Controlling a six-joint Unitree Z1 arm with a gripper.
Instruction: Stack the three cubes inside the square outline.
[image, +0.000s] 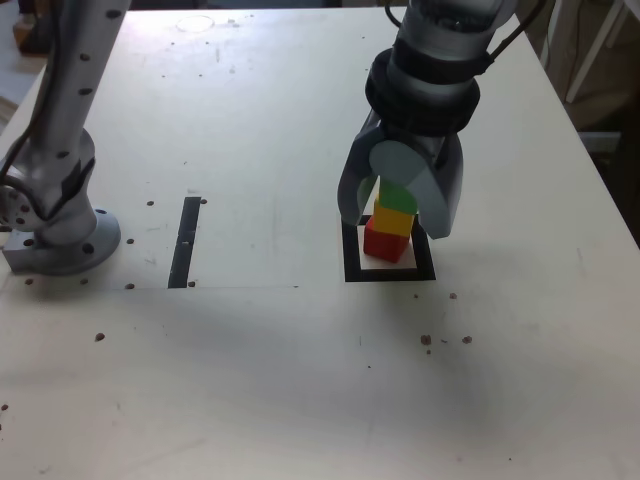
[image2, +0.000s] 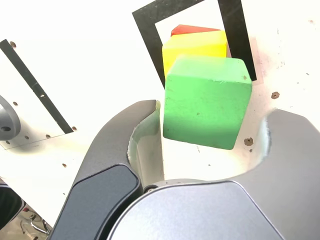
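A red cube (image: 385, 242) sits inside the square outline (image: 390, 272), a thin black frame with a white middle, taped flat on the white table (image: 300, 380) toward its edge on the exterior view's right. A yellow cube (image: 392, 218) rests on the red one, and a green cube (image: 398, 197) rests on the yellow one, so the three stand as one column. The stack is slightly staggered: in the wrist view the green cube (image2: 206, 101) covers most of the yellow cube (image2: 192, 47), and only a sliver of the red cube (image2: 192, 30) shows beyond it, inside the square outline (image2: 150, 40).

The gripper (image: 400, 195) hangs over the stack, pointing down, with one jaw on each side of the green cube. In the wrist view the gripper (image2: 212, 135) stands released: a clear gap shows between the cube and the jaw on one side, while the other jaw lies just beside the cube's face, and whether it touches there cannot be told. The cube rests on the stack, not in a grasp.

A straight black strip (image: 186, 240) lies on the table well apart from the outline, toward the exterior view's left, near the arm's grey base (image: 60, 240). Small dark screw holes dot the tabletop
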